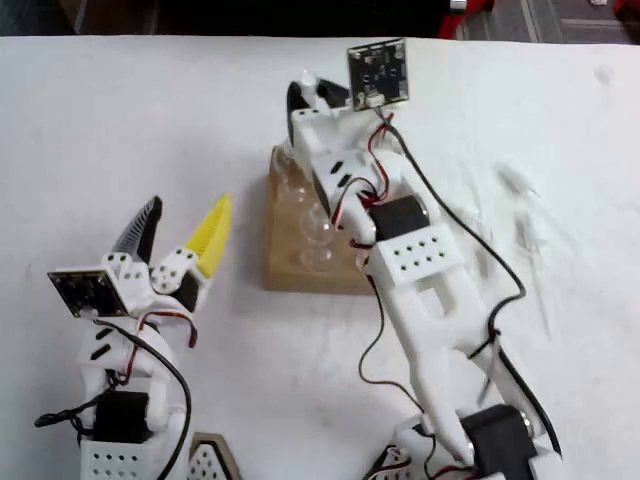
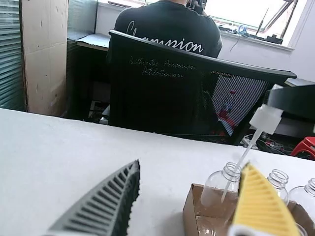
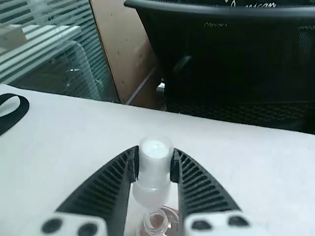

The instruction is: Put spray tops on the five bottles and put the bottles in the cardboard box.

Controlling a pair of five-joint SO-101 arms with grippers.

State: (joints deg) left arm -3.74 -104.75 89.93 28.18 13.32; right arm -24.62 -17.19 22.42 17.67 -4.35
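My right gripper is shut on a white spray top, held just above the open neck of a clear bottle. In the left wrist view the spray top hangs with its thin tube reaching down into a bottle standing in the cardboard box. From above, the right arm covers the far end of the cardboard box, where several clear bottles stand. My left gripper rests to the left of the box, open, nothing between its black and yellow fingers.
Several loose spray tops lie on the white table to the right of the right arm. A white, tan-edged robot part sits at the near edge beside the left arm. A black chair stands beyond the far table edge.
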